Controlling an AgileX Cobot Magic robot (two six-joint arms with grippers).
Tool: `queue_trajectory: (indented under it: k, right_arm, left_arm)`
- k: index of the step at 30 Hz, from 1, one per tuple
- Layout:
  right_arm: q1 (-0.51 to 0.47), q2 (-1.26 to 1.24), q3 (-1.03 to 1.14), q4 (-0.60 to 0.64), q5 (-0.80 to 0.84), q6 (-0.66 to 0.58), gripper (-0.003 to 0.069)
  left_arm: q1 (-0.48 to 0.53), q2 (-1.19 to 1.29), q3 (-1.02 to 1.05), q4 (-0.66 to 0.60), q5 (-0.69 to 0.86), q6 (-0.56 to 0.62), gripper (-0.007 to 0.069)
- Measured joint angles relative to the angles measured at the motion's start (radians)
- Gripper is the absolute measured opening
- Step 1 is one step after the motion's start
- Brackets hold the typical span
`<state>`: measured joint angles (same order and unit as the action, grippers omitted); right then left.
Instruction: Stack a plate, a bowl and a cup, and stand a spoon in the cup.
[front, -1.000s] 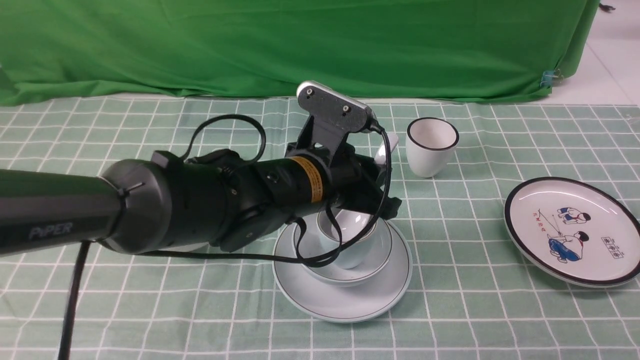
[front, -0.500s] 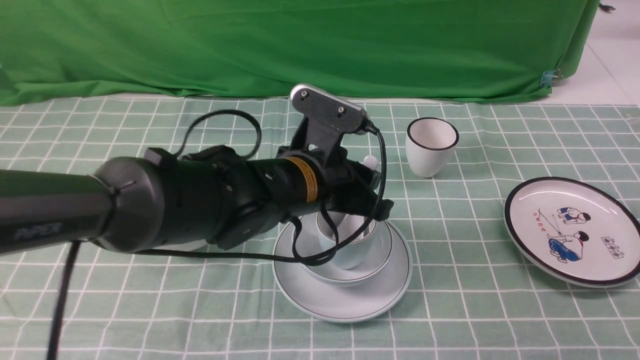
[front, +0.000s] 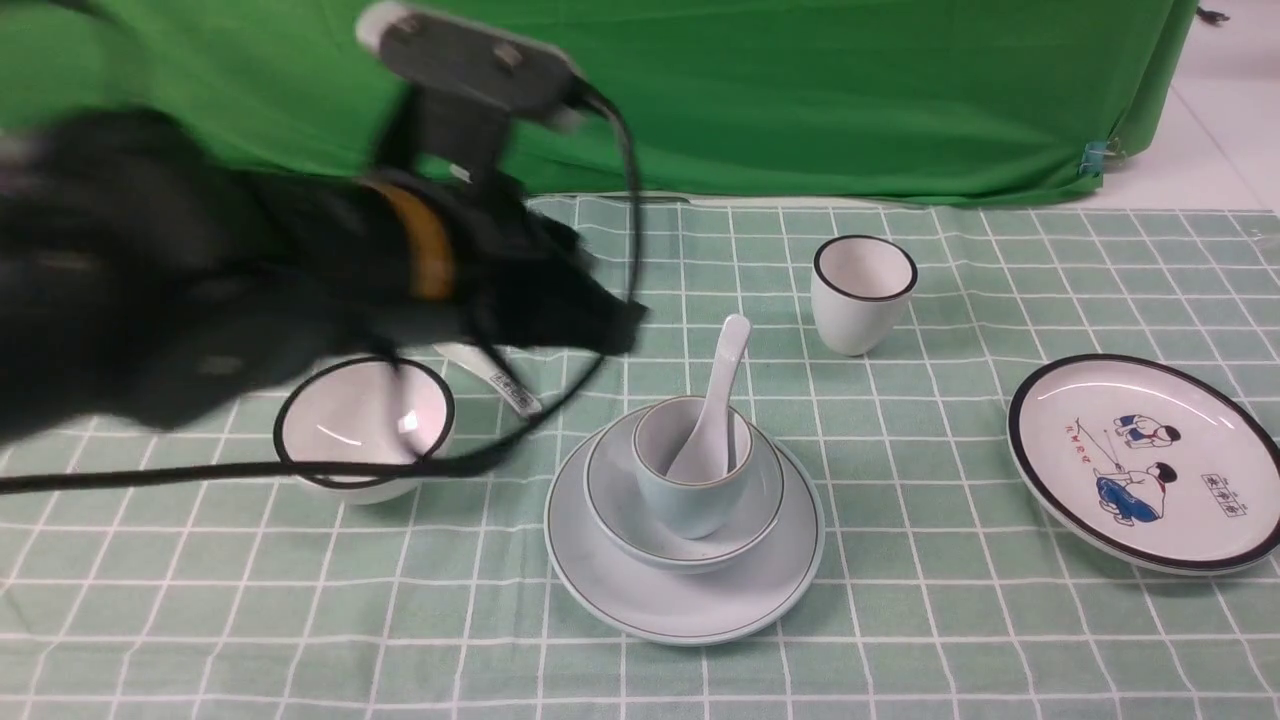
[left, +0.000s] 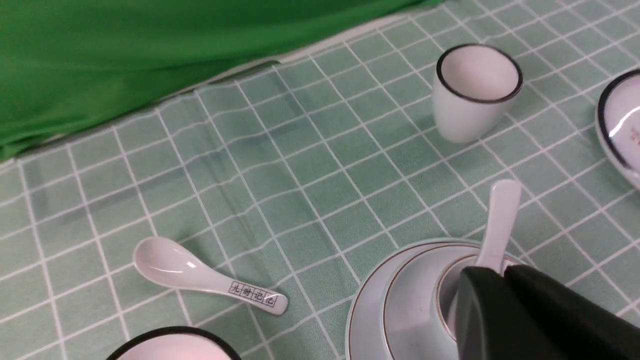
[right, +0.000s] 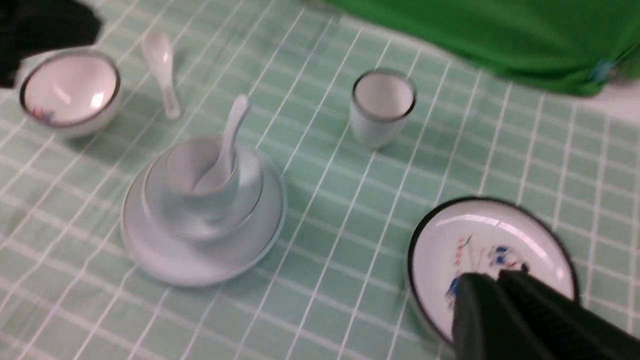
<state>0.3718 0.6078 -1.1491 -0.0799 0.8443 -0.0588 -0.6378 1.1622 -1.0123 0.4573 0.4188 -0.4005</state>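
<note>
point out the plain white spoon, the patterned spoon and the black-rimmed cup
plain white spoon (front: 718, 395): front view, on its handle just above the cup rim
patterned spoon (left: 215, 283): left wrist view, mid-handle
black-rimmed cup (front: 862, 300): front view, on its outer wall

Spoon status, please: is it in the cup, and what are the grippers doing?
Left gripper and right gripper shut, empty. Spoon stands in cup, cup in bowl, bowl on plate. Nothing blocking.

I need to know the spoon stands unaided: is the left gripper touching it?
Apart. The front view shows tablecloth between the left gripper and the spoon, which leans in the cup alone.
</note>
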Motion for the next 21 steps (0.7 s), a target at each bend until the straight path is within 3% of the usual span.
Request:
queue_trajectory:
  k: [7, 14, 21]
  right_arm:
    - [0.000, -0.344, 0.282, -0.177, -0.301, 0.147, 0.0020]
    - [0.000, -0.589, 0.551, -0.201, -0.570, 0.178, 0.0025]
    - [0.000, -0.610, 0.584, -0.204, -0.594, 0.178, 0.0064]
  left_arm:
    - [0.000, -0.338, 0.221, -0.035, -0.012, -0.021, 0.0008]
    - [0.000, -0.697, 0.507, -0.053, -0.039, -0.103, 0.0010]
    - [0.000, -0.873, 0.589, -0.059, -0.081, -0.108, 0.0011]
